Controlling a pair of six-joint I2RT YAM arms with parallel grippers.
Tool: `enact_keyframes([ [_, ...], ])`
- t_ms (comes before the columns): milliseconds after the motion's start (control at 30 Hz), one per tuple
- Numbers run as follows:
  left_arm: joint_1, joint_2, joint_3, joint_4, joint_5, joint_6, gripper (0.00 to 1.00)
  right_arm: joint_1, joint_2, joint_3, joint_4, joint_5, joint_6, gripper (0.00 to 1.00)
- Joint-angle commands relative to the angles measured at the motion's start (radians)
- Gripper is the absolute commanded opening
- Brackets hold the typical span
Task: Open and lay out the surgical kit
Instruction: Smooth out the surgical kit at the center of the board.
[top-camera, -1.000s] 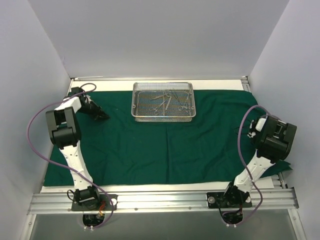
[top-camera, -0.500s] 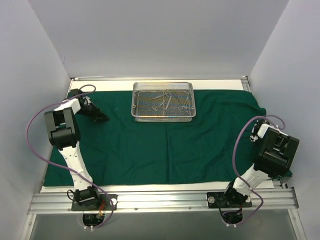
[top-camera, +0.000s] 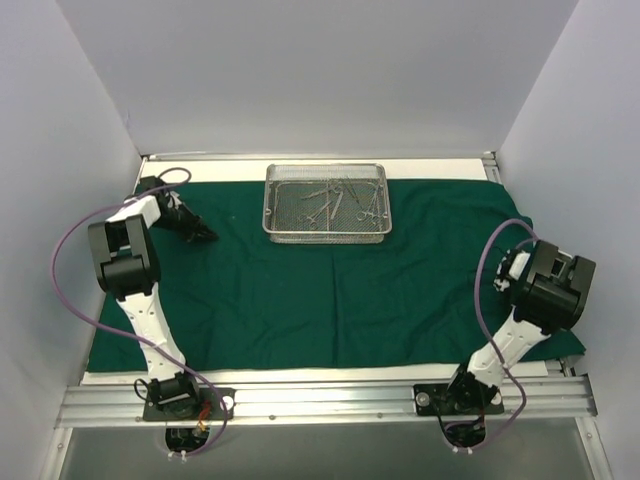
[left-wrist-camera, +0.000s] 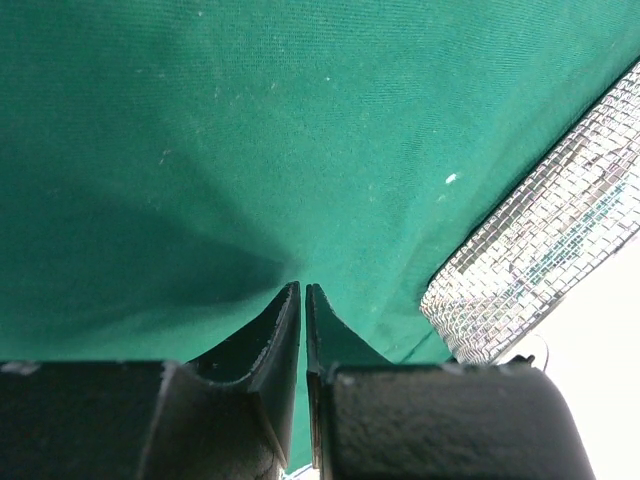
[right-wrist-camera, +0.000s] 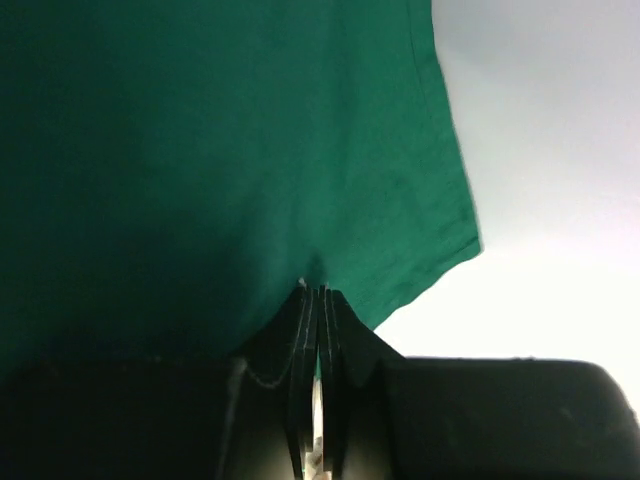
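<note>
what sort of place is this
Probably a robot lab test cell: plain white walls enclose it, two arms are bolted to a metal rail, and a mesh tray sits on green cloth.

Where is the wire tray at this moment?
In the top view, the wire tray sits mid-table at the far edge of the green cloth, with the left gripper on the cloth to its left.

**Even light from above, heavy shadow at the wrists**

The top view is lit brightly and evenly from above; only faint shadows are cast on the cloth (top-camera: 330, 300) and the pale walls (top-camera: 320, 70). In the left wrist view a dark shadow is thrown beside the left fingers (left-wrist-camera: 270, 340), and the tray (left-wrist-camera: 530, 270) is brightly lit. In the right wrist view the cloth is sunk in shadow at the left, the table (right-wrist-camera: 540, 150) is washed out, and the right fingers (right-wrist-camera: 300, 340) are underexposed.
</note>
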Motion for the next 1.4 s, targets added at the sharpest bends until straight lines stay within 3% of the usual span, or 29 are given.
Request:
enact_keyframes([
  [0, 0.018, -0.062, 0.029, -0.022, -0.023, 0.029, 0.15, -0.063, -0.035, -0.054, -0.047, -0.024, 0.001, 0.00],
  [167, 0.030, -0.042, 0.044, -0.019, -0.046, 0.036, 0.15, -0.026, -0.028, 0.105, -0.119, -0.034, 0.113, 0.00],
  [300, 0.030, -0.020, 0.083, -0.034, -0.066, 0.040, 0.15, 0.136, 0.067, 0.364, -0.206, -0.027, 0.251, 0.00],
  [333, 0.030, -0.019, 0.098, -0.043, -0.072, 0.045, 0.15, 0.152, 0.098, 0.507, -0.235, -0.040, 0.283, 0.00],
  [533, 0.030, 0.024, 0.220, -0.110, -0.144, 0.100, 0.15, 0.311, 0.219, 0.887, -0.190, -0.206, 0.346, 0.00],
  [600, 0.030, 0.036, 0.260, -0.115, -0.167, 0.132, 0.11, 0.322, 0.312, 1.031, -0.270, -0.247, 0.525, 0.00],
  [700, 0.027, 0.053, 0.303, -0.173, -0.202, 0.180, 0.02, 0.325, 0.418, 1.280, -0.355, -0.407, 0.598, 0.00],
  [833, 0.020, 0.078, 0.343, -0.226, -0.265, 0.224, 0.02, 0.328, 0.415, 1.283, -0.285, -0.626, 0.664, 0.00],
  [933, 0.020, 0.105, 0.362, -0.233, -0.278, 0.232, 0.02, 0.331, 0.461, 1.291, -0.266, -0.834, 0.595, 0.00],
  [1033, 0.026, 0.136, 0.403, -0.244, -0.297, 0.252, 0.02, 0.342, 0.478, 1.297, -0.257, -0.913, 0.555, 0.00],
  [1167, 0.029, 0.164, 0.443, -0.247, -0.321, 0.261, 0.02, 0.347, 0.461, 1.199, -0.095, -1.022, 0.572, 0.00],
  [1367, 0.032, 0.193, 0.480, -0.270, -0.340, 0.244, 0.02, 0.353, 0.547, 1.220, -0.107, -1.058, 0.647, 0.00],
])
